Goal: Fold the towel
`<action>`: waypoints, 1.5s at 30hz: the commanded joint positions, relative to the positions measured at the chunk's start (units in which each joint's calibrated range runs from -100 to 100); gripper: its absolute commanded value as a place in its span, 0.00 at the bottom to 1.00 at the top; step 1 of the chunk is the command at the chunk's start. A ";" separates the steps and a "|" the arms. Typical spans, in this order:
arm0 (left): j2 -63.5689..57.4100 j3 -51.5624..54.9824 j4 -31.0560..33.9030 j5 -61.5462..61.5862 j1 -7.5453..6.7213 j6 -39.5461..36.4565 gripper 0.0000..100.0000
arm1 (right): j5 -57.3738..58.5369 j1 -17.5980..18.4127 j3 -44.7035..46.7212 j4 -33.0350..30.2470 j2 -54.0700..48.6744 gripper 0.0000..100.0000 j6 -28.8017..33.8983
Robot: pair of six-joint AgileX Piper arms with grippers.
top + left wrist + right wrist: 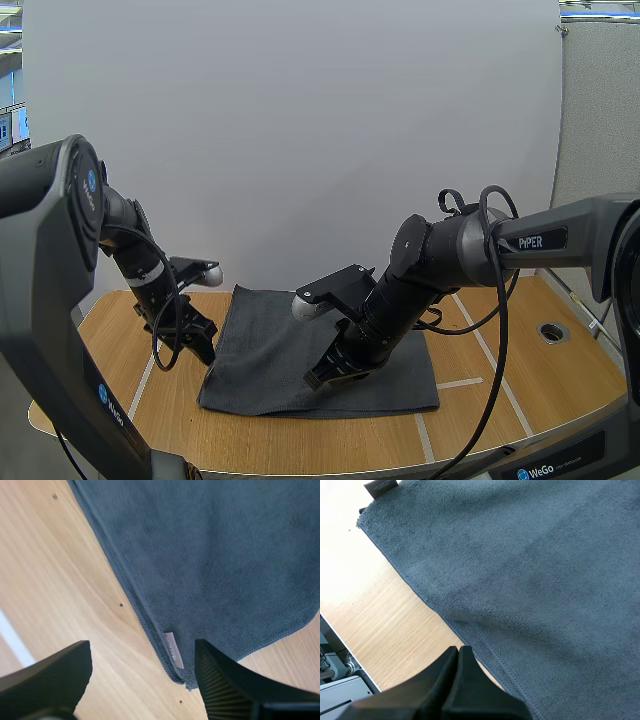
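Left gripper (142,654), fingers spread, hovers over the tagged corner of the grey towel (260,350) lying on the table (520,375). Right gripper (459,652), fingers pressed together, meets the towel's front edge.

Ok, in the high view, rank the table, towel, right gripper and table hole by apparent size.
Largest to smallest:
1. table
2. towel
3. right gripper
4. table hole

Left claw (142,667) low, fingers apart; right claw (458,652) low, fingers pressed together
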 commanded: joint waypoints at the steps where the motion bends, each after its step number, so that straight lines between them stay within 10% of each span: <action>1: -5.70 -2.73 -1.34 3.46 0.00 0.53 0.95 | 0.47 0.11 -0.63 0.03 -0.44 0.00 0.73; 40: -15.51 -5.06 -5.46 8.10 0.00 1.56 0.95 | 3.70 0.11 -12.10 -1.85 -0.44 0.00 1.59; 43: -15.51 -5.06 -6.50 8.10 0.00 1.56 0.85 | 3.57 0.11 -12.10 -4.06 -0.44 0.00 1.71; 45: -15.51 -5.06 -7.63 8.10 0.00 1.68 0.59 | 3.57 0.11 -12.10 -5.84 -0.44 0.00 3.31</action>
